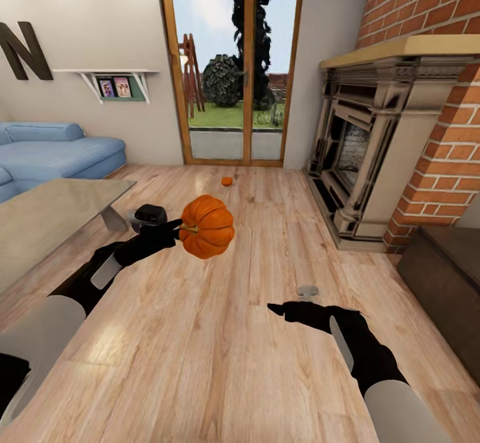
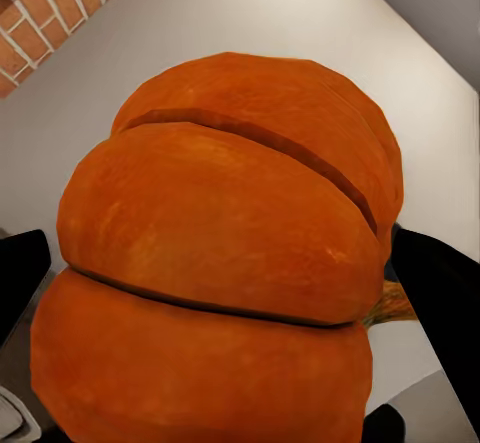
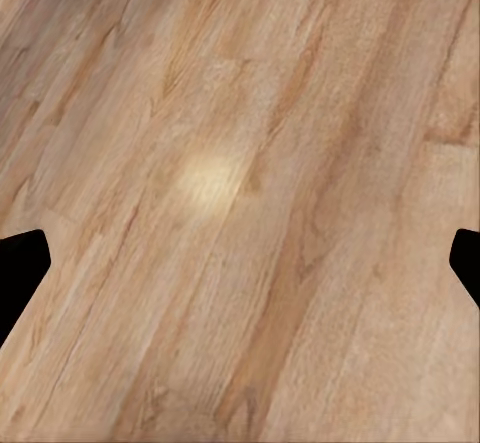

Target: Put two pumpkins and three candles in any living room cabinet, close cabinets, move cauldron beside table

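My left gripper is shut on a bright-orange ribbed pumpkin, holding it in the air above the wood floor. Up close, the pumpkin sits between the two black fingers. A second, smaller-looking pumpkin lies on the floor near the glass door. A small black pot, the cauldron, stands behind the left gripper by the leg of the pale-grey table. My right gripper hovers open over bare floor. Just beyond it is a small grey part of my own right wrist.
The dark-brown low cabinet stands at the right edge, beside a brick fireplace. A blue sofa is at the far left behind the table. The glass door is straight ahead.
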Controlling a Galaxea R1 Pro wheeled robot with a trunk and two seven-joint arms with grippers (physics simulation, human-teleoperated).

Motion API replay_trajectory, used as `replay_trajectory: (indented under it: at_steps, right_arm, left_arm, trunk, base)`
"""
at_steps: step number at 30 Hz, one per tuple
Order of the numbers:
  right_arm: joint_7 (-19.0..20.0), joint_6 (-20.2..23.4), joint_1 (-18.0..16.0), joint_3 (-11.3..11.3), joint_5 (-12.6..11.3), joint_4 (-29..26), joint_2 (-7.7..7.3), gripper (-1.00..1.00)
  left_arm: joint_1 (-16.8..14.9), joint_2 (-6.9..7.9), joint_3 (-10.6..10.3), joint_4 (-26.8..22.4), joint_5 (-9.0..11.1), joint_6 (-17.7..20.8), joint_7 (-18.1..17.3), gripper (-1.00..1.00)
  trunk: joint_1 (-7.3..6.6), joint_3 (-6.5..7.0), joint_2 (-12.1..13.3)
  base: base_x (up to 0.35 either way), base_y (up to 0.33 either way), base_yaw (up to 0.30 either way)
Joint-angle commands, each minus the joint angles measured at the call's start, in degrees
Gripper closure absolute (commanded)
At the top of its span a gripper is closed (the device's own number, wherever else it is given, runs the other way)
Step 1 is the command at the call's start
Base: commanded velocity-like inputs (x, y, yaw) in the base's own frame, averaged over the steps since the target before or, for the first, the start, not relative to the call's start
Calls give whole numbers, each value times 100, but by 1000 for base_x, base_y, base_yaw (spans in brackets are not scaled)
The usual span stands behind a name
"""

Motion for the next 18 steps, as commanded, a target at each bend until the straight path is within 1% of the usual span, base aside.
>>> replay_trajectory:
  at_steps: [1, 4, 7, 14, 16, 17, 18]
  right_arm:
    - [0, -22, 0, 22, -3, 28, 2, -100]
    - [-1, -96, -7, 53, 7, 91, 0, -100]
    - [-1, -110, -9, 58, 6, 117, 2, -100]
    - [-8, -113, -9, 65, 10, 174, 0, -100]
    - [-33, -116, -9, 67, 69, 268, -17, -100]
    - [-79, -120, -9, 64, 177, 333, -24, -100]
    - [-102, -121, -9, 62, 232, 344, -23, -100]
  left_arm:
    - [-2, 11, 11, 3, 7, -4, -2, 100]
    - [-1, -12, 2, 40, 5, -16, 1, 100]
    - [-1, -127, -8, 36, -28, -20, 13, 100]
    - [-1, -178, -15, 53, -52, -27, 16, 100]
    - [-1, -183, -15, 52, -51, -29, 17, 100]
    - [-1, -177, -15, 51, -50, -30, 17, 100]
    - [-1, -178, -15, 51, -51, -30, 17, 100]
  trunk:
    - [0, 0, 0]
    - [0, 0, 0]
    - [0, 0, 0]
    - [0, 0, 0]
    - [0, 0, 0]
    - [0, 0, 0]
    - [0, 0, 0]
  base:
    - [330, 0, 0]
    - [331, 0, 0]
    - [334, 0, 0]
    - [336, 0, 0]
    - [336, 0, 0]
    - [336, 0, 0]
    - [336, 0, 0]
